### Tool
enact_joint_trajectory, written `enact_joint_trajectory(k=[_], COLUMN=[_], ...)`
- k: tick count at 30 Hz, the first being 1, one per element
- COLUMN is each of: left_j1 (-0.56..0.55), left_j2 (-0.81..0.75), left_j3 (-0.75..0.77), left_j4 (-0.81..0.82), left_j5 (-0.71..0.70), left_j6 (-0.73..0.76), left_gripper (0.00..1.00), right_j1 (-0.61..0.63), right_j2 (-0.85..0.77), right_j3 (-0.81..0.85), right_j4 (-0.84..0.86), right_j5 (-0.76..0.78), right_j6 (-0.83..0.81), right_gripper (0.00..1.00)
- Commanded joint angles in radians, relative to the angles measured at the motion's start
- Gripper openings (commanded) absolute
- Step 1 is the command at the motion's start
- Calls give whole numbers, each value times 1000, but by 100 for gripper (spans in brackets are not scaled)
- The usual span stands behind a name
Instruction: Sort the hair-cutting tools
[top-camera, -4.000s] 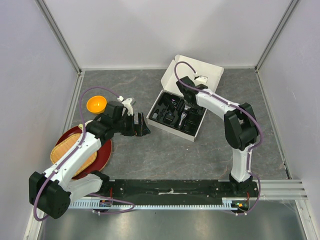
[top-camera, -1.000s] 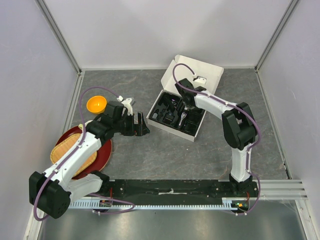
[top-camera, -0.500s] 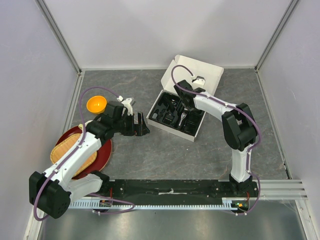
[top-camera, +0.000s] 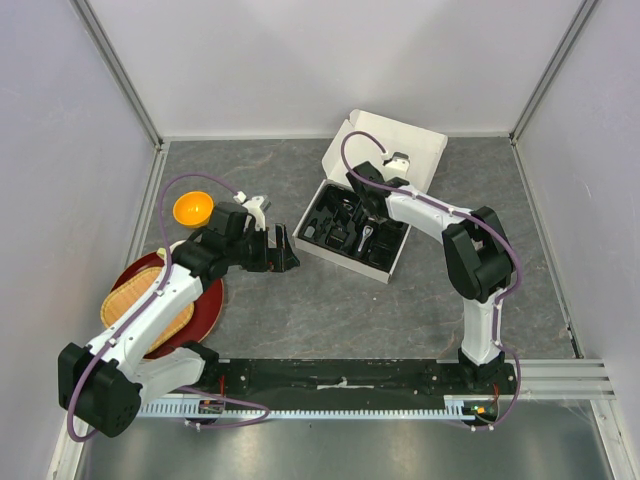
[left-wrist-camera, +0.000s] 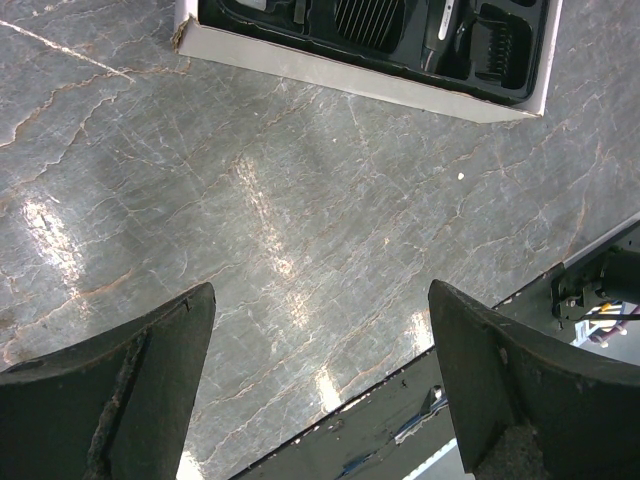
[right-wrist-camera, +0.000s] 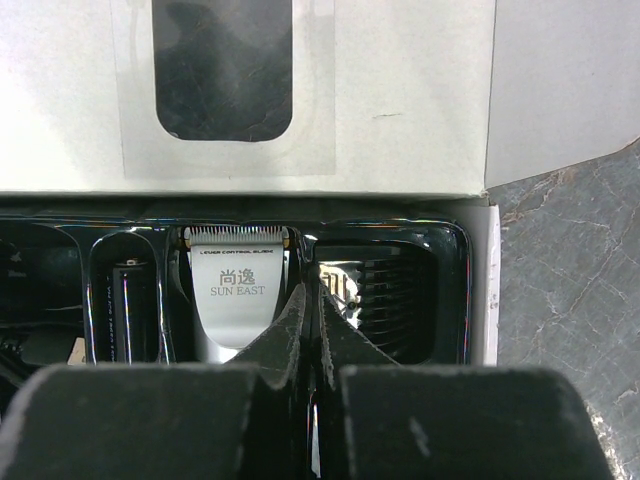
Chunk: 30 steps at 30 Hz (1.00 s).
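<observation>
Edged right hand (right-wrist-camera: 311, 300) further over box (right-wrist-camera: 400, 100), pinched shut beside clipper (right-wrist-camera: 238, 290); kept left hand (left-wrist-camera: 320, 320) wide above worktop (left-wrist-camera: 300, 200).

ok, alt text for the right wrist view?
Right hand, shut, hangs over the black tray in a white box, its tips at the wall between the silver SUN EAST clipper blade and a ribbed black guard comb. Grey table at right.
</observation>
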<state>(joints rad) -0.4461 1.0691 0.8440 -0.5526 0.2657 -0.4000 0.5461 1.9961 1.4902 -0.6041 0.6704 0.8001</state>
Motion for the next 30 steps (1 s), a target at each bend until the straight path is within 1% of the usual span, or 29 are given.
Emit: enact_joint_trajectory(k=[1, 9, 14, 20, 23, 24, 27, 30], left_j1=[4, 4, 4, 4, 4, 4, 4, 4], left_j2=[-9, -12, -9, -8, -9, -11, -8, -8], left_j3=[18, 17, 17, 17, 17, 17, 18, 18], left_j4=[-4, -6, -6, -4, -4, -3, -3, -4], left_j5=[-3, -5, -5, -6, -8, -10, -8, -5], left_j6=[12, 12, 12, 10, 10, 10, 10, 9], left_gripper=[93, 93, 93, 93, 93, 93, 93, 93], right_j1=[-14, -31, -32, -32, -31, -31, -31, -31], right_j2=[59, 76, 63, 6, -40, -51, -97, -125], right_j3=[-54, -105, -100, -55, -35, -28, -21, -21], right_j4=[-72, -48, -37, -23, -25, -25, -31, -45], right_j5=[-15, -26, -34, -38, -38, -38, -32, -45], right_j6=[17, 21, 16, -6, -16, -19, -33, -44], right_gripper=[4, 4, 4, 10, 17, 20, 25, 26])
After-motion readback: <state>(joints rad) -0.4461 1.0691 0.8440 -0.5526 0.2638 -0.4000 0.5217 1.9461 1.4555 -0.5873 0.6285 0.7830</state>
